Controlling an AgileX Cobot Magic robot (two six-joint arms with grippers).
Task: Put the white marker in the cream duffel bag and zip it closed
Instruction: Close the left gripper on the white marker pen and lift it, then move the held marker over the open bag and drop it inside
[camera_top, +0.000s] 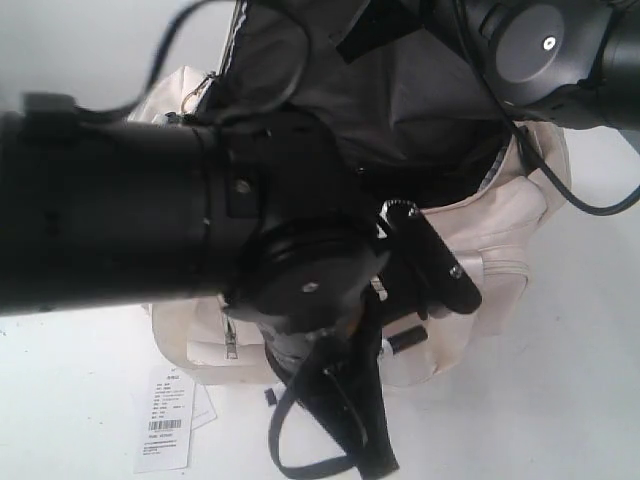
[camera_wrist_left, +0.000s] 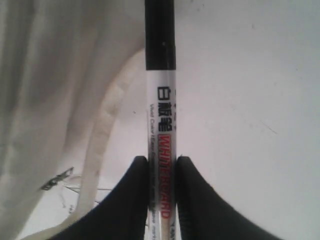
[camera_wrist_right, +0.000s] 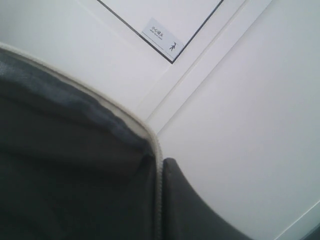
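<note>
Exterior view: the cream duffel bag (camera_top: 505, 225) sits on the white bench (camera_top: 570, 400) with its top flap raised, showing grey lining (camera_top: 420, 110). The bulky left arm (camera_top: 100, 220) hides most of the mouth. What lining shows is bare, and I cannot tell whether anything lies deeper. A paper barcode tag (camera_top: 165, 420) lies on the bench just in front of the bag.

Left wrist view: the left tool (camera_wrist_left: 161, 165) is closed on the white marker (camera_wrist_left: 161, 115), its fingers (camera_wrist_left: 132, 200) pinching the printed barrel, black cap pointing away. The marker is outside the bag, over bare bench, beside the bag's fabric and a strap handle (camera_wrist_left: 100, 145).

Right wrist view: the right tool (camera_wrist_right: 162, 172) is closed, apparently nipping the flap's zipper edge (camera_wrist_right: 125, 117). Both fingers show, the left one dark against the dark lining.

Risks, as I judge them: the slim barrel could slip or swivel in the pinch. The marker could catch the strap or rim and drop outside. If the right tool's nip slips, the flap would fall across the mouth.
</note>
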